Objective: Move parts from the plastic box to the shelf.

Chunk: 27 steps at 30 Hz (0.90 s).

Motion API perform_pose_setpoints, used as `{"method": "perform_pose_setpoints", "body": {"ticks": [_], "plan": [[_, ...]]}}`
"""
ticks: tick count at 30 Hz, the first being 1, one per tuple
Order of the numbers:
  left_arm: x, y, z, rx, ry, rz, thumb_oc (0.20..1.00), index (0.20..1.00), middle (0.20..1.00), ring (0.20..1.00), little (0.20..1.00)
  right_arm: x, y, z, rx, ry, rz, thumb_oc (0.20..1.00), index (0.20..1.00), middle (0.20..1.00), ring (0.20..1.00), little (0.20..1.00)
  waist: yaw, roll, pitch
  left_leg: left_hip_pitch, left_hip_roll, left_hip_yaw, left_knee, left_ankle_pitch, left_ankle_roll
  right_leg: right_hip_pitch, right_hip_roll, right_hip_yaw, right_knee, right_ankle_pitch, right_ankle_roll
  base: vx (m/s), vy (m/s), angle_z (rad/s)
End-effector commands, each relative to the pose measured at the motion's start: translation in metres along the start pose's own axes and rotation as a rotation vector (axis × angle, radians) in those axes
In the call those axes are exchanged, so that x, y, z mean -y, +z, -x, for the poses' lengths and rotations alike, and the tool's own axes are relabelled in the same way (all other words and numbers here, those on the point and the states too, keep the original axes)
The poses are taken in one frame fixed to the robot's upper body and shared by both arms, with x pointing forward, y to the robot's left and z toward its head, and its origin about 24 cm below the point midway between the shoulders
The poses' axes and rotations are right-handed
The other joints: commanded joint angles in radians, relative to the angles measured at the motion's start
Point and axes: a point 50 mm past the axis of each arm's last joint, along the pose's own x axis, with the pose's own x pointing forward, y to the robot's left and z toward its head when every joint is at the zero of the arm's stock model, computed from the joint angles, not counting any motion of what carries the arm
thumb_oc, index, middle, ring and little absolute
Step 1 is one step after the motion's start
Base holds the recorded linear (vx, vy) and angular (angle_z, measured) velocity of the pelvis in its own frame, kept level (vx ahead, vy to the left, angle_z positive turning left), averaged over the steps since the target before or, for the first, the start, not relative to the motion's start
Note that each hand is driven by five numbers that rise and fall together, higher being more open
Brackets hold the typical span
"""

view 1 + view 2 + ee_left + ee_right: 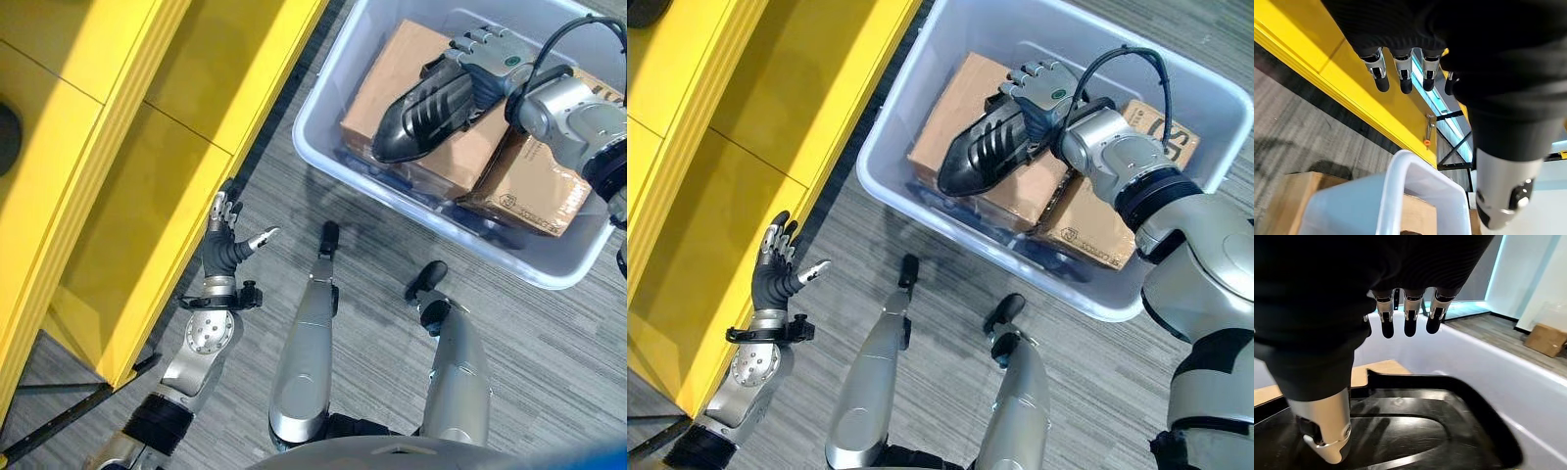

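A black ribbed part [431, 113] lies on cardboard boxes [534, 186] inside the pale plastic box [323, 127]. My right hand [490, 54] is over the part's far, wide end. Its fingers [1409, 318] are straight above the black part [1415, 426], the thumb [1327, 431] hangs apart beside them, and nothing is gripped. My left hand [227, 240] hangs low beside the yellow shelf [147, 147], outside the box, open and empty with its fingers [1400, 73] straight.
The yellow shelf runs along the left with a divider between its bays. The plastic box's wall [1488, 367] rises close past my right fingers. Grey carpet lies between shelf and box. Another cardboard box [1546, 339] sits on the floor farther off.
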Motion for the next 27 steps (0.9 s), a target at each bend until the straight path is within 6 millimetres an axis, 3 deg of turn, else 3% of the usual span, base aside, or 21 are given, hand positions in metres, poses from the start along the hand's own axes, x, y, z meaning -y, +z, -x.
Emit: {"method": "perform_pose_setpoints", "body": {"ticks": [1, 7, 14, 17, 20, 21, 24, 27], "plan": [[-0.006, 0.019, -0.002, 0.109, -0.018, 0.010, 1.000, 1.000, 1.000, 1.000, 1.000, 0.043, -0.022, -0.003, -0.105, -0.113, 0.023, 1.000, 1.000, 1.000, 1.000, 1.000, 0.013, 0.018, 0.018, -0.080, 0.008, 0.011, 0.129, -0.084, 0.032, 0.068, 0.017, -0.025, -0.008, -0.014, 0.054, -0.02, -0.052, 0.11], [-0.012, 0.023, 0.001, 0.146, -0.004, 0.017, 1.000, 1.000, 1.000, 1.000, 1.000, 0.032, -0.034, 0.001, -0.183, -0.079, 0.028, 1.000, 1.000, 1.000, 1.000, 1.000, 0.025, 0.034, 0.018, -0.183, 0.004, -0.011, 0.207, -0.108, 0.040, -0.025, -0.001, -0.021, 0.092, -0.050, 0.039, -0.02, -0.054, 0.07], [-0.013, 0.027, 0.003, 0.172, -0.006, 0.038, 1.000, 1.000, 1.000, 1.000, 1.000, 0.007, -0.069, 0.016, -0.479, 0.025, -0.010, 1.000, 1.000, 1.000, 1.000, 1.000, 0.028, 0.052, 0.018, -0.268, 0.000, -0.024, 0.279, -0.139, 0.047, -0.101, -0.018, -0.013, 0.162, -0.078, 0.027, -0.02, -0.037, 0.06], [-0.012, 0.028, 0.005, 0.173, -0.008, 0.040, 1.000, 1.000, 1.000, 1.000, 1.000, -0.008, -0.080, 0.024, -0.578, 0.110, -0.108, 1.000, 1.000, 1.000, 1.000, 1.000, 0.027, 0.057, 0.018, -0.275, 0.002, -0.018, 0.286, -0.144, 0.049, -0.107, -0.019, -0.011, 0.162, -0.078, 0.025, 0.00, 0.000, 0.00], [-0.013, 0.029, 0.006, 0.170, -0.014, 0.047, 1.000, 1.000, 1.000, 1.000, 1.000, -0.024, -0.084, 0.030, -0.657, 0.195, -0.330, 1.000, 1.000, 1.000, 1.000, 1.000, 0.026, 0.065, 0.018, -0.275, 0.003, -0.016, 0.289, -0.144, 0.046, -0.110, -0.017, -0.004, 0.161, -0.077, 0.021, 0.00, 0.000, 0.00], [-0.013, 0.031, 0.005, 0.178, -0.019, 0.043, 1.000, 1.000, 1.000, 1.000, 1.000, -0.037, -0.084, 0.034, -0.698, 0.226, -0.535, 1.000, 1.000, 1.000, 1.000, 1.000, 0.025, 0.067, 0.018, -0.273, 0.003, -0.013, 0.286, -0.143, 0.045, -0.111, -0.014, -0.001, 0.158, -0.078, 0.019, 0.00, 0.000, 0.00], [-0.013, 0.032, 0.004, 0.175, -0.018, 0.047, 1.000, 1.000, 1.000, 1.000, 1.000, -0.050, -0.079, 0.036, -0.704, 0.241, -0.742, 1.000, 1.000, 1.000, 1.000, 1.000, 0.023, 0.071, 0.018, -0.265, 0.003, -0.010, 0.281, -0.144, 0.044, -0.106, -0.013, 0.001, 0.153, -0.077, 0.018, 0.00, 0.000, 0.00], [-0.015, 0.033, 0.002, 0.169, -0.015, 0.045, 1.000, 1.000, 1.000, 1.000, 1.000, -0.057, -0.074, 0.035, -0.669, 0.262, -0.825, 1.000, 1.000, 1.000, 1.000, 1.000, 0.021, 0.073, 0.018, -0.254, 0.004, -0.006, 0.280, -0.146, 0.042, -0.101, -0.012, 0.006, 0.156, -0.081, 0.016, 0.00, 0.000, 0.00]]}}
